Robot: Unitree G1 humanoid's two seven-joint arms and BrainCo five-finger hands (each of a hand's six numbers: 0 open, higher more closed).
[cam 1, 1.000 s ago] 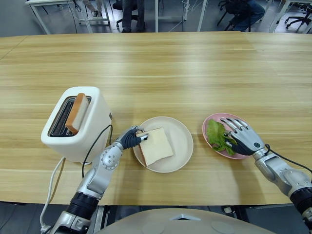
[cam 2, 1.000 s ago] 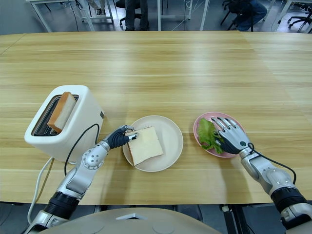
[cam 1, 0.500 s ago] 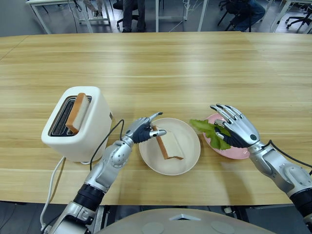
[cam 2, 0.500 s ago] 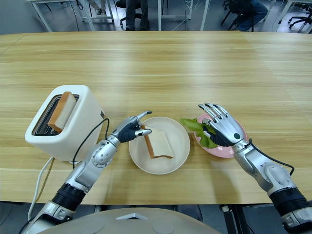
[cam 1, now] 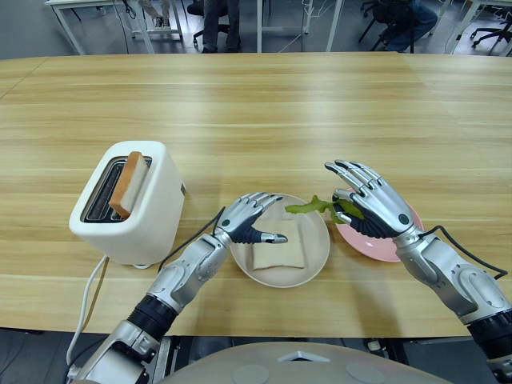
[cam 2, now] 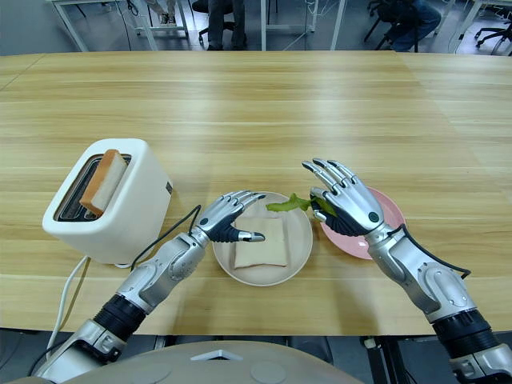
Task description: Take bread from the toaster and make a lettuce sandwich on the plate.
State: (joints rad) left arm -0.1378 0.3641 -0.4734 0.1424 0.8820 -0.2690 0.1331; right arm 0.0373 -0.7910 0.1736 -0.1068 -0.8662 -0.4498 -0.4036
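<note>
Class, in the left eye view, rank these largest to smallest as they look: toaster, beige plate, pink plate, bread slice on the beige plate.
1. toaster
2. beige plate
3. pink plate, unsure, since the right hand hides part of it
4. bread slice

The desk (cam 1: 256,112) is pale honey wood, streaked with long grain bands. The toaster (cam 1: 144,220) is cream with dark slots; its slice of bread (cam 1: 128,184) has a tan-brown crust. A pale slice (cam 1: 280,254) lies on a beige plate (cam 1: 318,232). The lettuce leaf (cam 1: 308,208) is bright green, the small plate (cam 1: 384,246) pink. The left hand (cam 1: 244,224) and right hand (cam 1: 368,204) are silver-grey with black palms.
</note>
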